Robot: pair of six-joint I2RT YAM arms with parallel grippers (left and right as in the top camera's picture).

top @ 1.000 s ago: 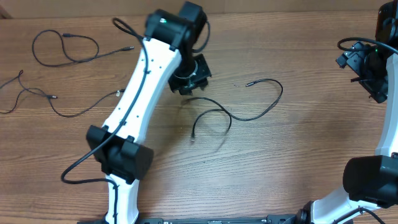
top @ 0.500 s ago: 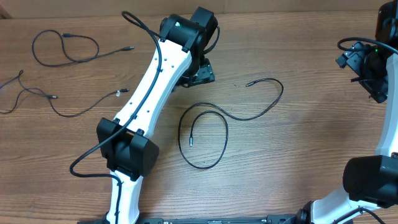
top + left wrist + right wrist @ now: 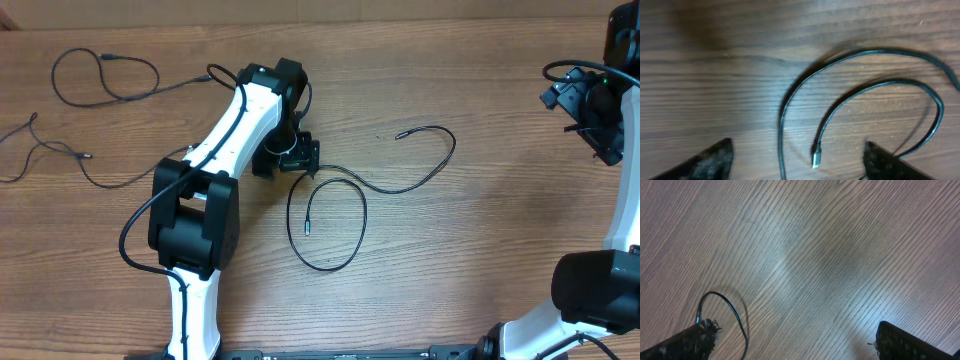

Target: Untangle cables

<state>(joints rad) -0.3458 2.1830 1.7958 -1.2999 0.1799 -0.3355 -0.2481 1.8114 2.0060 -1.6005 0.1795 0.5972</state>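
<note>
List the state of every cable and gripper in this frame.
centre cable: loose on the table, curled in one loop, both plug ends free, not gripped.
upper-left cable: loose, looped, not touched by either gripper.
left-edge cable: loose, spread in a wavy line, not touched by either gripper.
left gripper: open, empty, above the centre cable's loop.
right gripper: open, empty, far from the cables.

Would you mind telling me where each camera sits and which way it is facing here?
Overhead: above the table, looking down; the left arm and right arm show, the left gripper by the looped cable.
Left wrist: on the left arm, looking down at that cable; its open fingertips fill the bottom corners.
Right wrist: on the right arm, looking at the table; the right gripper is open.
Shared: overhead and left wrist both show the looped cable's plug.
</note>
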